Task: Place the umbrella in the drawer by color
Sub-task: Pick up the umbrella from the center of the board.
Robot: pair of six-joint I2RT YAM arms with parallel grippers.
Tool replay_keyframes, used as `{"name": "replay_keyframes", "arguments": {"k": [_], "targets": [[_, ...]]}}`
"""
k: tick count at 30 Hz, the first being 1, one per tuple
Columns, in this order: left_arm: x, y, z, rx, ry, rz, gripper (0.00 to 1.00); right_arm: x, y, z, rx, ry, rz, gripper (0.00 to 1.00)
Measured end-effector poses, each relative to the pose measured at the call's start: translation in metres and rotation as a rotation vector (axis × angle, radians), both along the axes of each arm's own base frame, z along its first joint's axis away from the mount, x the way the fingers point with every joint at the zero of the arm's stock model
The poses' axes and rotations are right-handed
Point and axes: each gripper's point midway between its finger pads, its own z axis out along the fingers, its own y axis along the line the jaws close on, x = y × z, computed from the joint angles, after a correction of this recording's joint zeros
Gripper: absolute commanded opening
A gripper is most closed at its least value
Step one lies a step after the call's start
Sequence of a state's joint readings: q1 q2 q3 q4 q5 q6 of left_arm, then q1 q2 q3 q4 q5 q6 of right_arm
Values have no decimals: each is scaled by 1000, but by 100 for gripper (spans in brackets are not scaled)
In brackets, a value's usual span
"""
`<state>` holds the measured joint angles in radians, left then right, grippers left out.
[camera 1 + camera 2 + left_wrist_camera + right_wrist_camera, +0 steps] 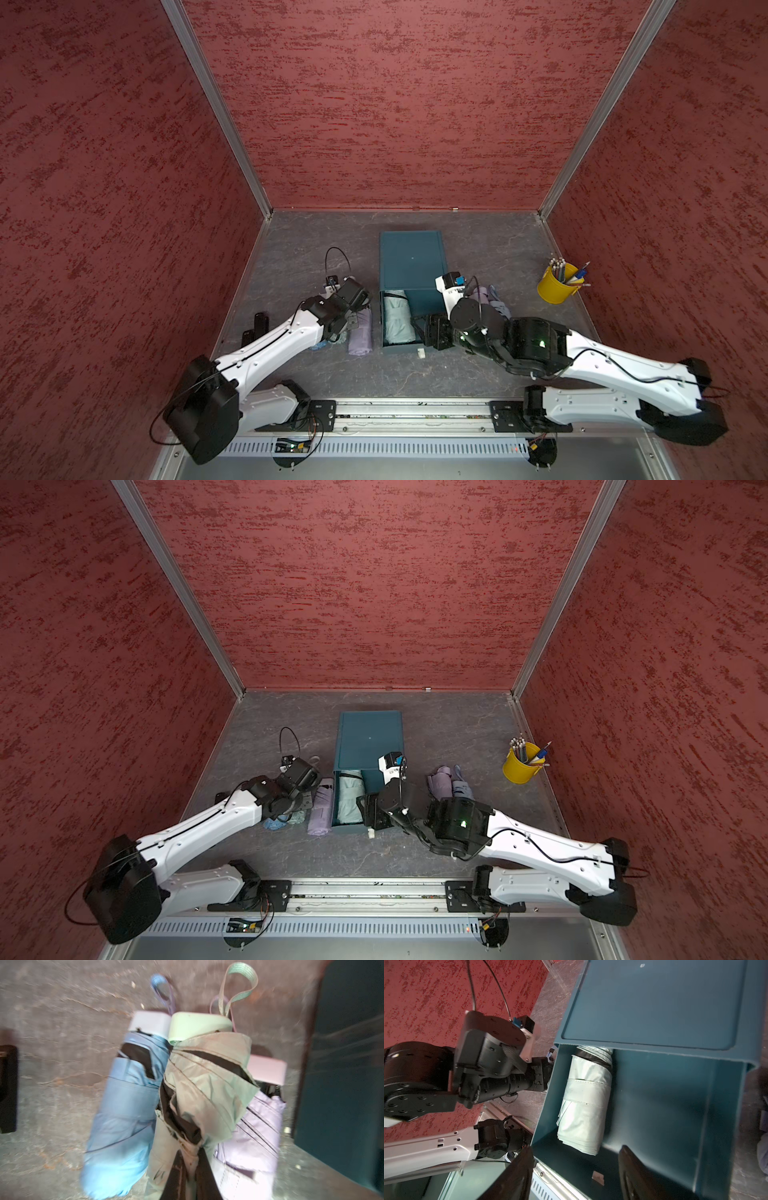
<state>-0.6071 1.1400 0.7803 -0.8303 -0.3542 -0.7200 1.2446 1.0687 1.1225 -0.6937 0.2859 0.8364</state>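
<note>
Pinching the cloth of the mint-green umbrella (203,1076), the left end effector (192,1159) is shown in the left wrist view with its fingers pressed together on a fold of fabric. The right end effector (576,1148) is held spread wide at the front of the open drawer (716,1105); whether the drawer is touched cannot be told.

Only in the left wrist view is the grip itself seen, with the blue umbrella (124,1115) and the lilac umbrella (255,1136) lying against either side of the pinched one. In both top views that grip is hidden beneath the left arm's wrist. A pale green umbrella (585,1101), laid along one side wall inside the drawer, is shown most clearly in the right wrist view.

The mint-green umbrella is stretched away from the left end effector's fingers, lifted off the desk (415,374) to the left of the teal cabinet (411,257). A yellow cup (555,286) of pencils is seen well apart, at the right.
</note>
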Motion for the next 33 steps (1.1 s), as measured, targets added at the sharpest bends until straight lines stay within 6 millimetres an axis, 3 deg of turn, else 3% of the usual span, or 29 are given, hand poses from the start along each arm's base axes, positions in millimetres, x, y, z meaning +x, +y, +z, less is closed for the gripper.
{"name": "replay_keyframes", "arguments": {"k": [8,14,17,23,28,33], "targets": [[3,14,109,-531,-303,122,0,-14,32,14,91,-3,144,82],[0,-26,187,-1035,-475,-12,0,-29,63,40,233,-12,278,88],[-1,-47,205,-1221,-457,-97,0,-32,70,54,289,-34,308,90],[-9,-71,240,-1436,-432,-224,0,-26,68,68,309,-61,292,92],[-36,-92,279,-1543,-463,-412,0,-17,62,83,341,-86,257,96],[-61,-114,290,-1591,-426,-549,0,-8,58,96,373,-106,232,96]]}}
